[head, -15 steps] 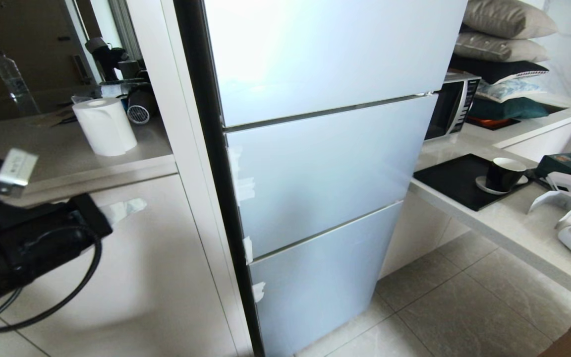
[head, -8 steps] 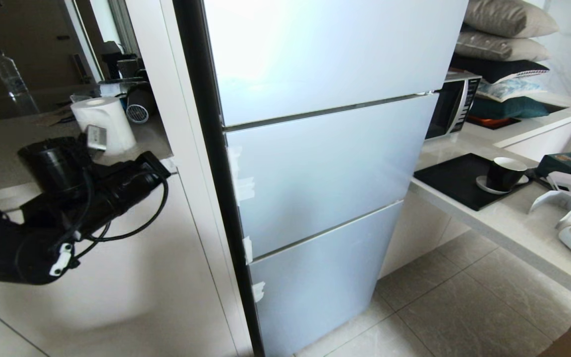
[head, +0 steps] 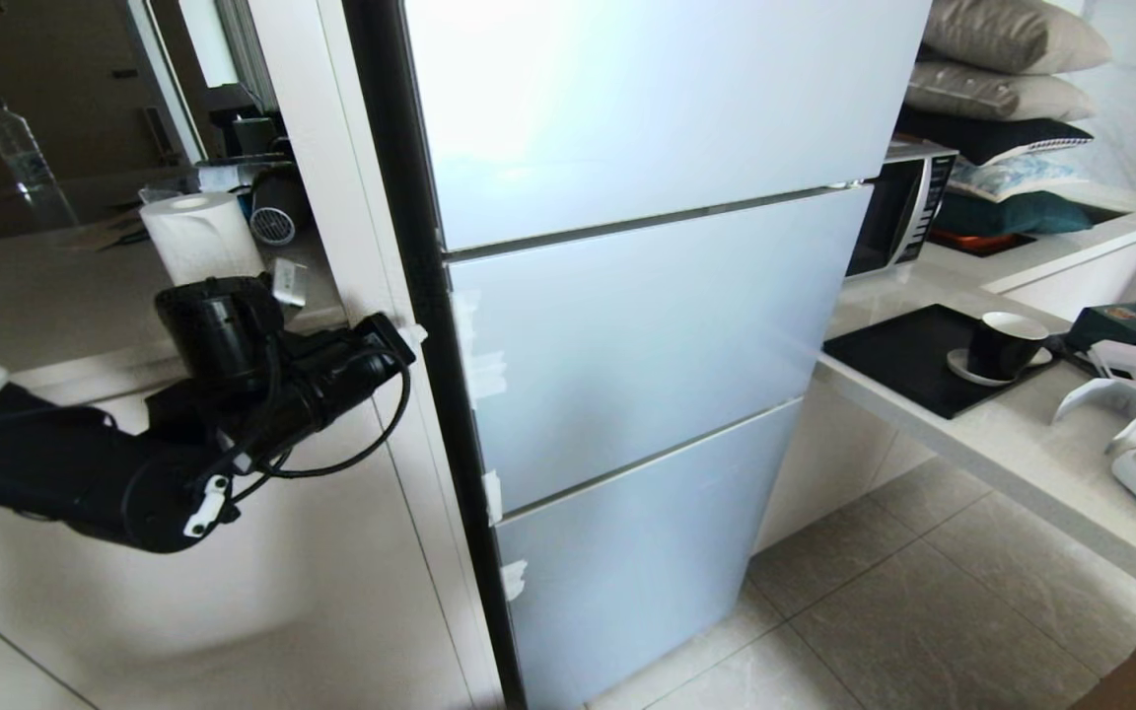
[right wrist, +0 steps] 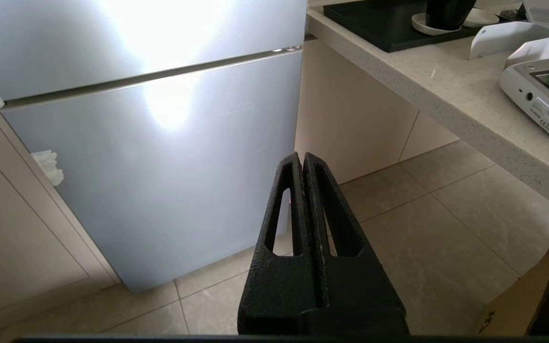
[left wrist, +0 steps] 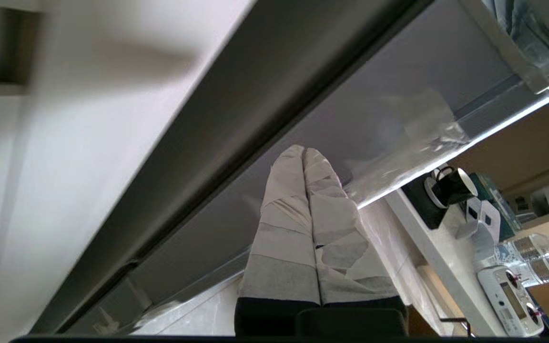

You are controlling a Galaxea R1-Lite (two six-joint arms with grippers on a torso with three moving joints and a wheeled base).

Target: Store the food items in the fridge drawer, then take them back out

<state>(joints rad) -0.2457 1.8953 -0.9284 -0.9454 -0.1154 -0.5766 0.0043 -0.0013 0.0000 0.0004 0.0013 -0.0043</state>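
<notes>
Fridge [head: 647, 325] fills the middle of the head view, all three pale-blue panels closed, so we're at the very start: getting a door open. No drawer visible, no fruit either; can't say where the fruit is from these views.

Left arm is out at the fridge's left edge, left claw [head: 412, 335] w/ taped fingers [left wrist: 281, 214] pressed together, nothing held, tip right at the dark side strip beside the middle panel [head: 627, 335]. Wrist view shows the tip against the panel's edge, near a scrap of white tape [head: 485, 373]. Looks like it's going for that seam.

Next move, I'd say: work the closed tip behind the panel edge and pull outward. Needs a clean angle, seam is narrow.

Right claw [right wrist: 303, 164] hangs low, pinched closed, empty, pointed at the bottom panel [right wrist: 160, 162] and floor.

Around: white cabinet [head: 331, 513] hard against the fridge's left, tight for the arm. Right-hand counter [head: 1002, 434] carries a microwave [head: 898, 219], black tray [head: 908, 360] w/ cup [head: 1004, 345], near its front edge. Paper roll [head: 198, 237] on the left counter.
</notes>
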